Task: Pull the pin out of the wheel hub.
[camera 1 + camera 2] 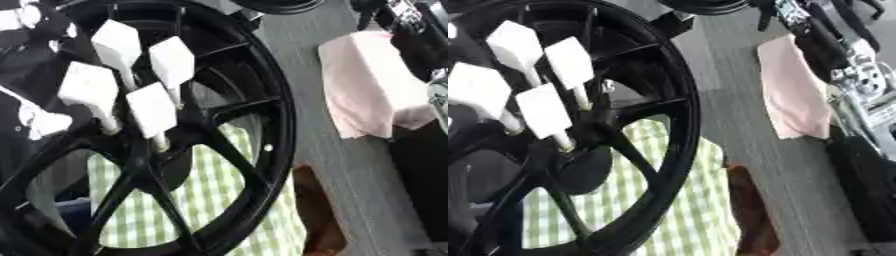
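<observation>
A black spoked wheel (278, 125) stands close in front of me and fills the left of both views. Several white pins with blocky heads (151, 107) stick out of its hub (140, 162), and their thin shafts (160, 142) run down into the centre. One pin head (116, 42) is the highest, with another (172, 61) beside it. A black arm with a silver joint (866, 75) runs down the right edge, well clear of the wheel. My left hand shows at the upper left of the left view, and my right hand at the top right.
A green and white checked cloth (227, 200) shows through the spokes. A pink cloth (367, 85) lies on the grey surface (350, 175) to the right. A brown object (750, 210) sits beside the checked cloth. Dark shapes crowd the far left edge.
</observation>
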